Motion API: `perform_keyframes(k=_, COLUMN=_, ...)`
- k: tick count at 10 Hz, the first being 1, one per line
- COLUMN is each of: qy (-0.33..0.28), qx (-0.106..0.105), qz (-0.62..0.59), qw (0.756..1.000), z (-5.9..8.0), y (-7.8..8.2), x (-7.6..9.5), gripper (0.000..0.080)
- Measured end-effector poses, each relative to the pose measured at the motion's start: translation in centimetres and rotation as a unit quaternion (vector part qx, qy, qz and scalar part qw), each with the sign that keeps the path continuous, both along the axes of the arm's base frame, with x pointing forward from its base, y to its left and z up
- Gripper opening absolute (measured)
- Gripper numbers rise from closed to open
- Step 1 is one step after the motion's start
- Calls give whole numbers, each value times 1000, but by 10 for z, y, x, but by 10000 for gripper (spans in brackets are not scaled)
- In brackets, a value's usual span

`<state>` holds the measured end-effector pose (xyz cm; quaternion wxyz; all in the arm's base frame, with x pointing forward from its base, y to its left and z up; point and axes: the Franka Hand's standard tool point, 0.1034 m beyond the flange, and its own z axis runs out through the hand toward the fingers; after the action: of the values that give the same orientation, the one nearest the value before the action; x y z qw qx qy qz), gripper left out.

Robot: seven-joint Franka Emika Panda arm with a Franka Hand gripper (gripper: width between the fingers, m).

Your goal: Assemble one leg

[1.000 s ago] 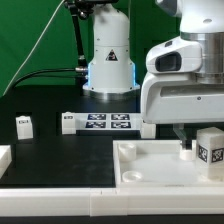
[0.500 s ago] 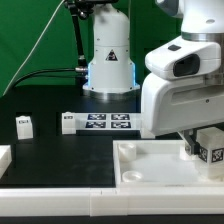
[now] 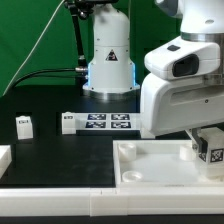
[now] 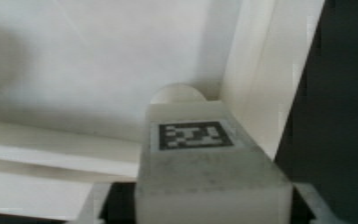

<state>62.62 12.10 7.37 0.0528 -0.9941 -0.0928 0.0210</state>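
My gripper point(image 3: 206, 136) is shut on a leg point(image 3: 213, 151), a small white block with a black-and-white tag facing the camera. It holds the leg upright over the right end of the white tray point(image 3: 150, 172), close to its floor. In the wrist view the leg point(image 4: 197, 140) fills the middle, with dark fingers point(image 4: 119, 203) on both sides and my gripper point(image 4: 202, 205) closed around it. Below it lie the tray's floor point(image 4: 87, 90) and raised rim point(image 4: 261, 70). I cannot tell if the leg touches the tray.
Two more small white tagged legs stand on the black table, one on the exterior view's left point(image 3: 24, 125) and one point(image 3: 68, 122) beside the marker board point(image 3: 110, 122). Another white part point(image 3: 3, 157) pokes in at the left edge. The arm's base point(image 3: 110, 60) stands behind.
My gripper has turned a little and closed on the leg, without moving across or down. The loose legs have not moved.
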Motion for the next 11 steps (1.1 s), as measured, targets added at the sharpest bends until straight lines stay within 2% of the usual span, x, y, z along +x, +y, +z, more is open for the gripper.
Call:
perform_keyframes(k=1, qy=7, qx=-1, qz=-61, qw=998, z=0, y=0, x=0, gripper=293)
perform_keyframes(k=3, qy=23, qx=-11, qz=-219, qw=975, z=0, y=-1, x=0, gripper=293)
perform_keyframes(k=7, qy=47, qx=-18, qz=-446, qw=894, z=-1, y=-3, x=1, gripper=294)
perform_keyframes(k=8, qy=56, qx=-20, qz=-501, qw=864, z=-1, y=-3, x=1, gripper=294)
perform_keyframes(k=9, qy=62, qx=-23, qz=-541, qw=838, z=-1, y=-3, x=0, gripper=294)
perform_keyframes(k=11, qy=68, qx=-26, qz=-592, qw=802, z=-1, y=-2, x=-1, gripper=294)
